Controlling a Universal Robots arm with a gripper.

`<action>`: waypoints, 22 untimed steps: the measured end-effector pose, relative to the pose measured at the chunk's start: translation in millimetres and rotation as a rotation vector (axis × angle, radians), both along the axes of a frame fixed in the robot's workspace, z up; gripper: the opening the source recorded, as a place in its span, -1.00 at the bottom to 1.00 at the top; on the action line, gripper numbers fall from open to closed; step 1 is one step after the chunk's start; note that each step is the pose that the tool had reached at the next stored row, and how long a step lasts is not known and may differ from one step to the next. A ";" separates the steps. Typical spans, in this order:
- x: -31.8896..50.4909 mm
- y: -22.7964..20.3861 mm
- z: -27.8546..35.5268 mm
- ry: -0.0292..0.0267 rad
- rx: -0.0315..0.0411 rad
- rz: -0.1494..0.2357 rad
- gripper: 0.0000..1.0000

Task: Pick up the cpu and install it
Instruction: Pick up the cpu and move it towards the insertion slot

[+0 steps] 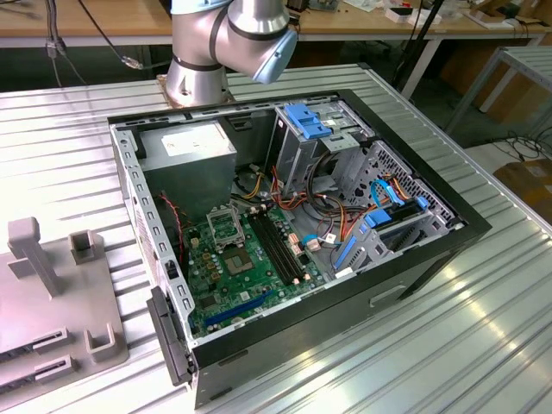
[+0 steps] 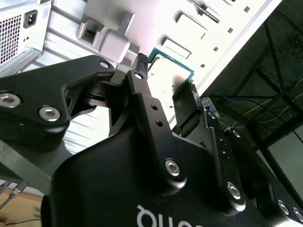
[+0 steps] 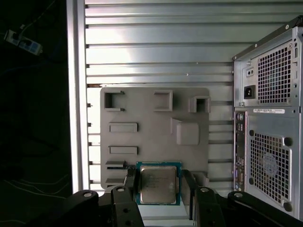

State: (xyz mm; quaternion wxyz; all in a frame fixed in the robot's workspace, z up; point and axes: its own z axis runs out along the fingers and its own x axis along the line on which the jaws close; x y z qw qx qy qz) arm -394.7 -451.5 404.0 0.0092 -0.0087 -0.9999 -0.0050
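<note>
While everything was carried by the slatted metal table, most of its surface was taken up by the open computer case, which was laid on its side with the interior exposed. The silver arm was seen rising from its base behind the case in the exterior view. A grey fixture plate with raised blocks and slots was placed on the table at the exterior view's left of the case; in the first wrist view the same plate was shown lying just beside the case's perforated rear panel. Inside the case, the green board was laid flat on the floor of the box, and a square socket was seen on it, near the grey power supply box.

The gripper was held over one edge of the fixture plate, outside the case. Its black fingers were closed against two opposite sides of the cpu, so the part was grasped. The cpu was kept level between the fingertips, silver face toward the first wrist camera, its green border visible in both wrist views, overlapping the plate's edge and well apart from the socket.
</note>
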 end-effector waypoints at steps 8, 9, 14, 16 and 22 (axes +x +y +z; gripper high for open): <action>10.6 0.0 0.0 0.0001 0.0000 0.000 -0.06; 11.5 0.0 0.0 0.0000 0.0000 0.000 -0.06; 17.3 0.0 0.0 0.0000 0.0000 0.000 -0.06; 19.6 0.0 0.0 0.0000 0.0000 0.000 -0.06; 26.1 0.0 0.0 0.0000 0.0000 0.000 -0.06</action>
